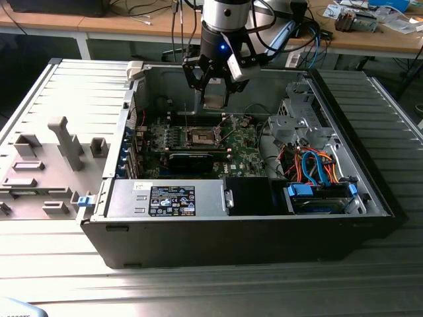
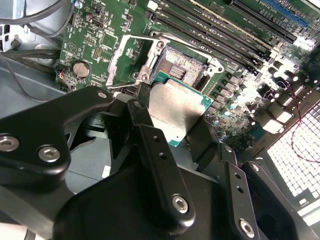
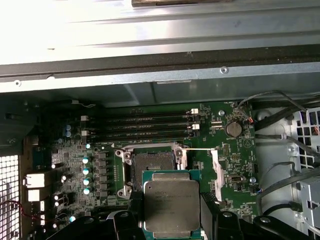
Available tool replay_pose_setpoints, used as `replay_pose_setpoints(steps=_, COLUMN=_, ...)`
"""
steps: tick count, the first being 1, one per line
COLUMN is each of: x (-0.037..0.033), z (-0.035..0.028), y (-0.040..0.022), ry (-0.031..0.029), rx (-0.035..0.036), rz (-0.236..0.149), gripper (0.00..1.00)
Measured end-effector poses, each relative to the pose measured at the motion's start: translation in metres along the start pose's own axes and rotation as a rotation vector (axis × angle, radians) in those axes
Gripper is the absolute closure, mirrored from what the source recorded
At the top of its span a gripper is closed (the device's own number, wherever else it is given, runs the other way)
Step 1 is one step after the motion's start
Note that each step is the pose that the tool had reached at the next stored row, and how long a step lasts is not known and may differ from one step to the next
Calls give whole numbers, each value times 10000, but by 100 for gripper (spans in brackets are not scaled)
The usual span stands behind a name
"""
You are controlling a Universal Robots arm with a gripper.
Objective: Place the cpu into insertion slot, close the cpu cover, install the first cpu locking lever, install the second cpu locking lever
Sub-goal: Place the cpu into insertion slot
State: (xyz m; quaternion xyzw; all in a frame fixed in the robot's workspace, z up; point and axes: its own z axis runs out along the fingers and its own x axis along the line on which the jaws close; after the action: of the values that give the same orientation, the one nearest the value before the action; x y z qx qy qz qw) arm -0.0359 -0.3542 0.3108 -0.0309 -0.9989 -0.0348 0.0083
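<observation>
Cpu [image 2: 177, 107], flat square, matte silver face, gripped by black claw [image 3: 172, 212] above dark-centred insertion slot [image 3: 152, 165].

cpu [image 2: 177, 110] edges behind hand [image 2: 172, 127]

A ribbed grey metal table [image 1: 264, 290] is seen, on which an open black computer case [image 1: 198, 238] is laid on its side. Just beside the case, at the exterior view's left, a grey tray [image 1: 39, 191] of raised blocks is laid on the same surface. A pale object [image 1: 16, 309] is cut off at the table's near corner on that side.
</observation>
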Motion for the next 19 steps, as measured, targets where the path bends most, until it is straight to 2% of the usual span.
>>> replay_pose_setpoints(steps=19, x=0, z=33, y=-2, ry=-13, rx=-4, rz=185, gripper=46)
